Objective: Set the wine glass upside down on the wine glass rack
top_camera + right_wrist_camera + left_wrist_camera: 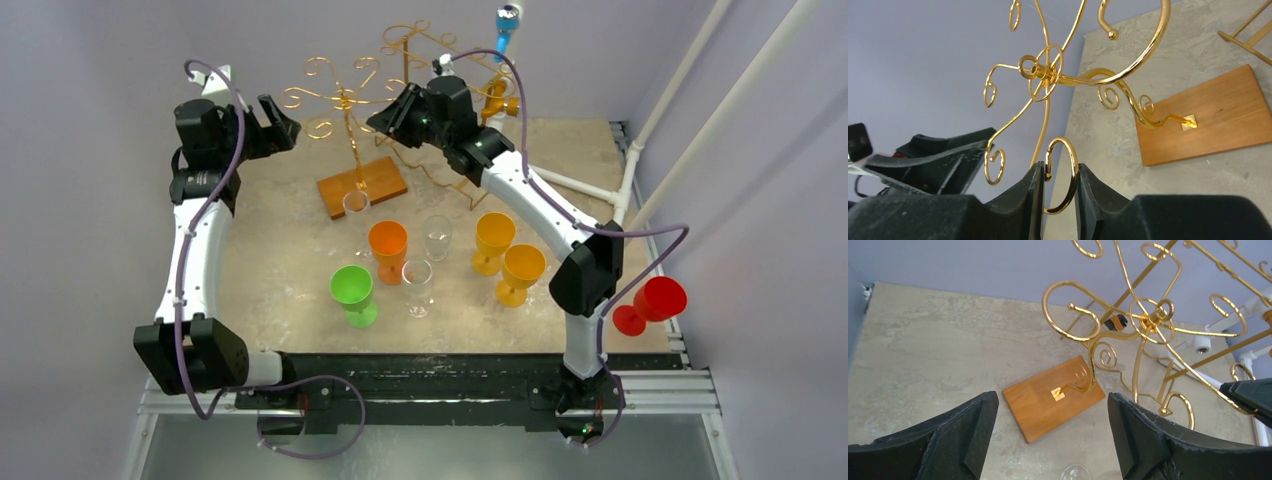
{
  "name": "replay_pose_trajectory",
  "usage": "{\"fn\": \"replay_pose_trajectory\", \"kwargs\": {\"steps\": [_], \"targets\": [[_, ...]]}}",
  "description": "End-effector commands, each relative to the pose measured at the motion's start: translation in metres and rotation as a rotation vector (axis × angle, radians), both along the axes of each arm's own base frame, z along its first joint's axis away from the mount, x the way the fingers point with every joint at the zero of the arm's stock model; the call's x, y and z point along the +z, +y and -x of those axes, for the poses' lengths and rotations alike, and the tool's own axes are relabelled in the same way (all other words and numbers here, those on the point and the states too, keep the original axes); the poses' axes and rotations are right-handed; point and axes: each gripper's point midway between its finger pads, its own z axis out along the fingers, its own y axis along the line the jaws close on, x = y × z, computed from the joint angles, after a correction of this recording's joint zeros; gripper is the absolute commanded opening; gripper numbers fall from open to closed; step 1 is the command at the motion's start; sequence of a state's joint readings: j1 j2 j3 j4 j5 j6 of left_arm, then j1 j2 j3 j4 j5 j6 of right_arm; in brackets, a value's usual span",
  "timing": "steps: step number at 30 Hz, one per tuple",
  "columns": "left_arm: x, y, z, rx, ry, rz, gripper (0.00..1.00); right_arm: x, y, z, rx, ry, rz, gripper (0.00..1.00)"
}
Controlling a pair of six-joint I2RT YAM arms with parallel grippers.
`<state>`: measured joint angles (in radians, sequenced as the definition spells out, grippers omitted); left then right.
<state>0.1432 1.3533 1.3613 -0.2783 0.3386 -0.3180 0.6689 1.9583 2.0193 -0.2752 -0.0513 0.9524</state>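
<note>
Now, right gripper [1059,172]: pinching a gold hook [1075,170] of the wine glass rack [1045,70]
Also, left gripper [1052,400]: spread wide, near this rack

Beige table [280,230] – wine glasses [388,245] and wood-based rack [362,185] standing.

Right tool [1060,169] clamps gold rack hook [1064,140]; wooden base [1208,117] beyond, at right.
</note>
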Motion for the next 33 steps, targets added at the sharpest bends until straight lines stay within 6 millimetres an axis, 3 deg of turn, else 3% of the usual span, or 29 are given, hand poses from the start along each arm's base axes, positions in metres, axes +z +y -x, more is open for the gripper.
{"fn": "replay_pose_trajectory", "kwargs": {"steps": [1,5,8,13,21,26,33], "targets": [[0.064,0.011,0.015,0.059,-0.139,-0.075,0.85,0.037,-0.015,0.009,0.023,-0.062,-0.059,0.06],[0.095,0.008,0.026,0.055,-0.22,-0.08,0.88,0.034,-0.025,0.004,0.027,-0.034,-0.047,0.06],[0.107,0.013,0.016,0.083,-0.267,-0.076,0.89,0.032,-0.028,0.005,0.033,-0.029,-0.028,0.07],[0.088,0.004,-0.023,0.032,-0.224,0.037,0.89,0.025,-0.028,0.006,0.055,-0.01,-0.008,0.07],[0.066,-0.004,-0.059,-0.014,-0.212,0.13,0.87,0.02,-0.041,-0.004,0.084,0.015,0.01,0.08],[0.058,-0.033,-0.062,-0.176,-0.202,0.256,0.8,0.022,-0.045,-0.01,0.087,0.011,0.021,0.09],[0.064,-0.046,-0.044,-0.226,-0.21,0.279,0.65,0.025,-0.054,-0.022,0.099,0.002,0.028,0.14]]}}
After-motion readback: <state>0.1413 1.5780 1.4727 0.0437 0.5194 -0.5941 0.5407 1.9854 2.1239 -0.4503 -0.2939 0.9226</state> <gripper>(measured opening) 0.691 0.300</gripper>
